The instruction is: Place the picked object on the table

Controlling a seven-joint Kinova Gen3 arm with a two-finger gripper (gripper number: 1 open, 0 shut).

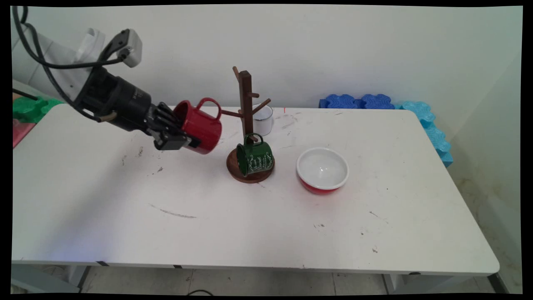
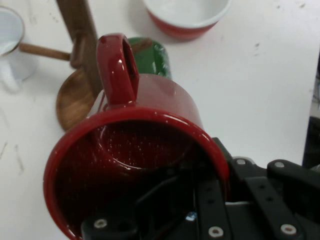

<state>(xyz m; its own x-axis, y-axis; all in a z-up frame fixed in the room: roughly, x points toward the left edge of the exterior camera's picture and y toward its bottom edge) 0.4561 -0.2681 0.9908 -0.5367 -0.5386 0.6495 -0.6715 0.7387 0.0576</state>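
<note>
I am holding the red mug [image 1: 200,127] in my gripper [image 1: 181,137], pinching its rim wall with one finger inside, above the counter [image 1: 104,216] just left of the wooden mug tree [image 1: 245,125]. The mug is lying sideways, mouth facing me, base towards the tree, handle up.

Red mug [image 1: 200,127] – tipped sideways, handle up, rim clamped in claw [image 1: 177,135]

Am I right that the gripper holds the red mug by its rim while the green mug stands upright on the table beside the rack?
Not quite. In the main view the green mug hangs tilted from a low peg of the rack. The gripper does hold the red mug by its rim.
</note>
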